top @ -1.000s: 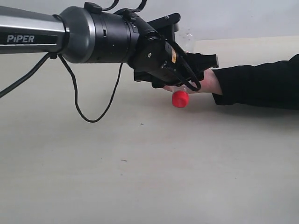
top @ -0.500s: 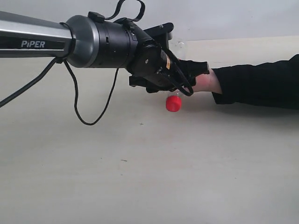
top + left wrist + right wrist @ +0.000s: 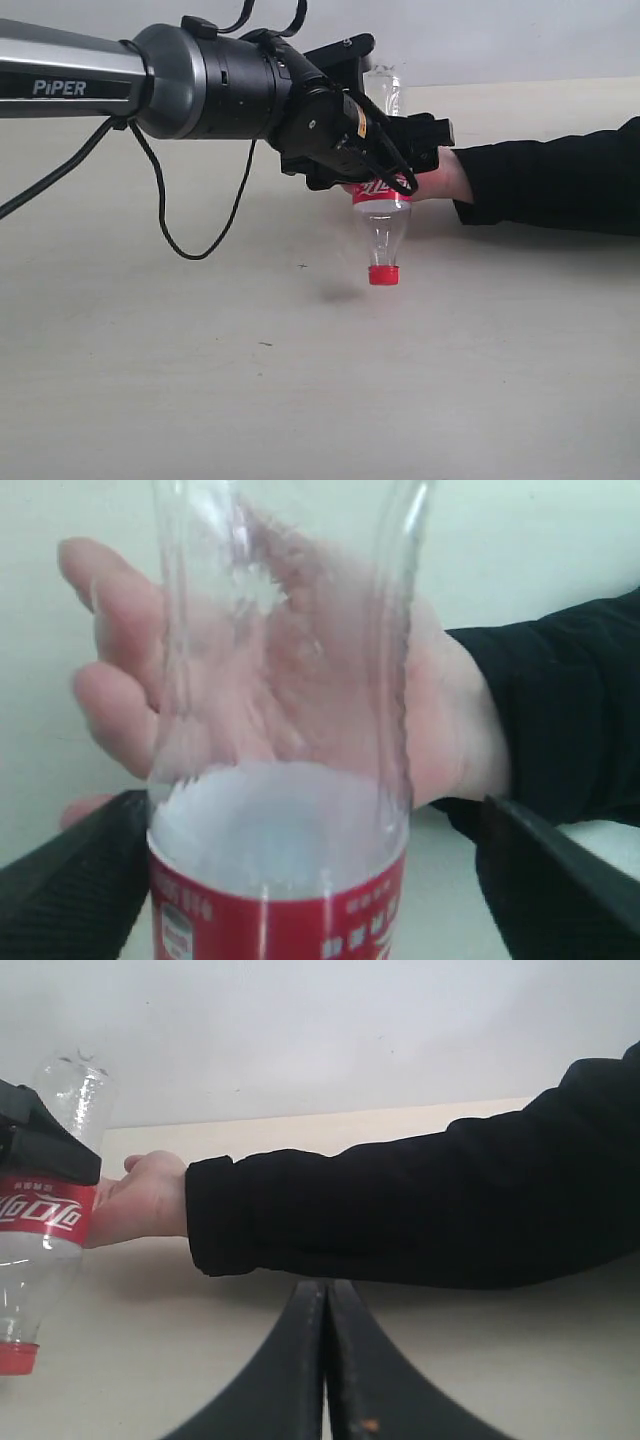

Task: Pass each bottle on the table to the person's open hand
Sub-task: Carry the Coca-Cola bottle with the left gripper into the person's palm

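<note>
The clear plastic bottle with red label [image 3: 382,232] hangs cap-down over the pale beige table [image 3: 300,390], just beside the person's bare open hand [image 3: 452,178] at right. It looks empty, so probably light, thin-walled and slippery. The black left gripper [image 3: 395,150] is just closing on its label band, a sensible hold; the black right gripper [image 3: 325,1360] is clenched on nothing.

The bottle [image 3: 382,228] is recorded as clear, with a red cap [image 3: 383,274] and a red label [image 3: 380,190] printed in white lettering. Black is noted for the left gripper [image 3: 315,880], the right gripper [image 3: 326,1360], the cable [image 3: 165,215] and the sleeve [image 3: 560,180], against light skin on the hand [image 3: 145,1200]; the arm [image 3: 70,45] is silver-grey with white lettering on a black band. The table [image 3: 300,390] is logged as pale beige with a few dark specks, and the wall [image 3: 350,1030] as white.
</note>
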Controlling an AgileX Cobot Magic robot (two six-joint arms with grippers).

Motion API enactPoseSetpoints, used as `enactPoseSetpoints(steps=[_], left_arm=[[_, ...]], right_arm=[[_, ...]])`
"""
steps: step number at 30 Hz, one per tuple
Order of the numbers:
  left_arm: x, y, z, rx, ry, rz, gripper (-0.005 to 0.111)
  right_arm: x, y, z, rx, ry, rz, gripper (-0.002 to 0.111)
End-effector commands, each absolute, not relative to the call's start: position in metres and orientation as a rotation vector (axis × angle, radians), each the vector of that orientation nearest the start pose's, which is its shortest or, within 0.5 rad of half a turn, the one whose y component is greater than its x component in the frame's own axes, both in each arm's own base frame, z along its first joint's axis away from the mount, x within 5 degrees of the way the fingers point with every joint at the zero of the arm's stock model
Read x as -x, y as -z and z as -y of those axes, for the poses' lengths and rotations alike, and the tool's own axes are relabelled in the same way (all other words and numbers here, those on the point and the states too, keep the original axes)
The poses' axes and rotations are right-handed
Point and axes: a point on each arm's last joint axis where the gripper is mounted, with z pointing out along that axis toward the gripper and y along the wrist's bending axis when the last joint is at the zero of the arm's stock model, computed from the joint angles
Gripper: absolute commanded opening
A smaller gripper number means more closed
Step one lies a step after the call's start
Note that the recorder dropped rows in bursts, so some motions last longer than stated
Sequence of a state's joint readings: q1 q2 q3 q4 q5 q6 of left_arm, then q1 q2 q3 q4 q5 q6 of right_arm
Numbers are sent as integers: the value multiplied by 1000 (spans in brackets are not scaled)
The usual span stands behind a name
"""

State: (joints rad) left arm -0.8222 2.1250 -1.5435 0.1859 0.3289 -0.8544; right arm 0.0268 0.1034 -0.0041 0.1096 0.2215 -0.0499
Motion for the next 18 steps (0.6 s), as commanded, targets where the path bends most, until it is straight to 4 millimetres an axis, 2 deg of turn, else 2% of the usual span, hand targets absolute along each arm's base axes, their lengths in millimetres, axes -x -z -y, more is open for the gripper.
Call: enactPoseSetpoints(steps=[1, 3, 4, 8, 18], left_arm=[[-334, -186, 341, -128, 662, -2424, 64], [-342, -185, 335, -53, 676, -2430, 17], [-345, -185, 333, -38, 676, -2431, 2], [-348, -185, 329, -47, 657, -2432, 10], [-359, -200, 336, -73, 750, -2303, 0]], right_arm=[[-63, -188, -3, -9, -72, -1804, 0], [-63, -188, -3, -9, -72, -1804, 0], [-63, -188, -3, -9, -72, -1804, 0], [-63, -188, -3, -9, -72, -1804, 0], [-63, -188, -3, -9, -72, -1804, 0]])
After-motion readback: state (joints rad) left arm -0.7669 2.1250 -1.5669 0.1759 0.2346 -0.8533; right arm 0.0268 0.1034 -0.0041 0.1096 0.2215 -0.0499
